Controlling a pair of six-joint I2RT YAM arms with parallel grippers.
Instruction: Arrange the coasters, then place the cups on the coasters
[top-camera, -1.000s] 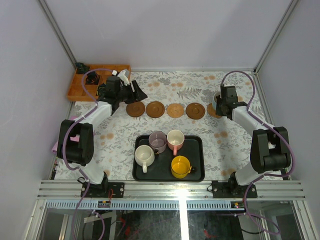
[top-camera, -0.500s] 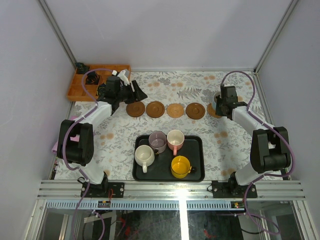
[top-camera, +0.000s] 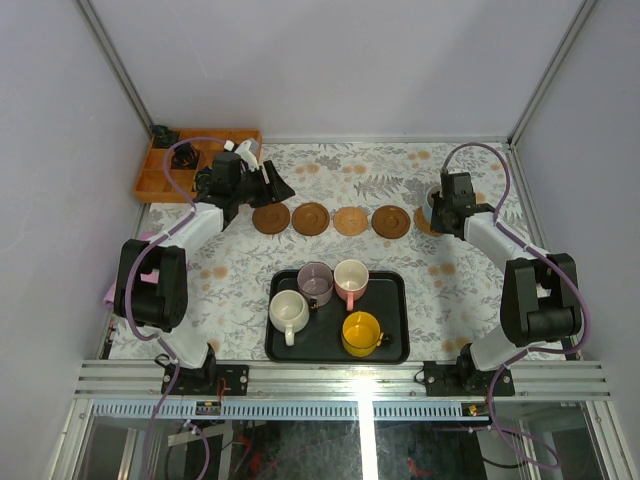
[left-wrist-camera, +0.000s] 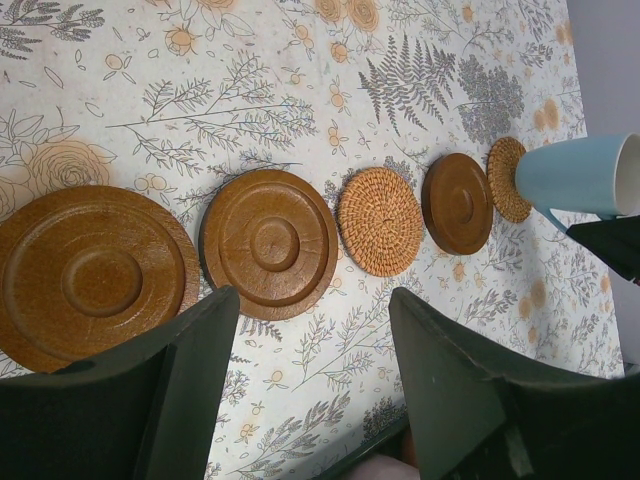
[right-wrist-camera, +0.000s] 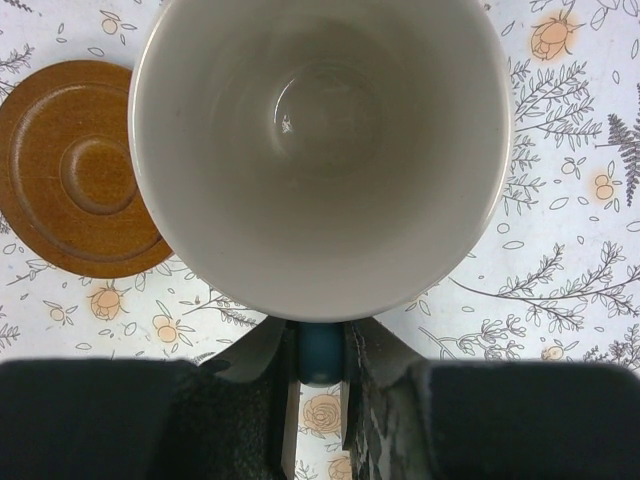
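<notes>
Starting at the near edge: one black tray (top-camera: 392, 300) lies between the two arm bases and serves as the holding spot for cups awaiting their turn. Four stand on it, upright: cream cup (top-camera: 289, 312), yellow cup (top-camera: 361, 333), mauve cup (top-camera: 315, 283), pink cup (top-camera: 351, 280). Mauve and pink sit side by side at the tray's far edge.

Beyond the tray, on the flowered cloth (top-camera: 230, 290), the coasters run in one straight row across the table, with small gaps and none touching. Count five:
- first brown coaster (left-wrist-camera: 90, 275) at the left end
- second brown coaster (left-wrist-camera: 270, 243)
- woven coaster (left-wrist-camera: 380, 221)
- third brown coaster (left-wrist-camera: 458, 203)
- second woven coaster (left-wrist-camera: 500, 180) at the right end

The arranging looks done, and the spacing gives each cup its own seat.

Left gripper (left-wrist-camera: 312, 300) hovers above the left end of the row, jaws spread, nothing between them. It is probably parked clear while the other arm works.

Right gripper (right-wrist-camera: 320, 345) pinches the blue cup (right-wrist-camera: 320, 150) by its handle, mouth up, over the second woven coaster. Gripping the handle keeps the fingers off the coaster. Whether the base has touched down cannot be told.

Cup tally: five, one per coaster, four not yet placed.

Farthest, in the left corner: one orange bin (top-camera: 150, 182), apparently no part of the job.
</notes>
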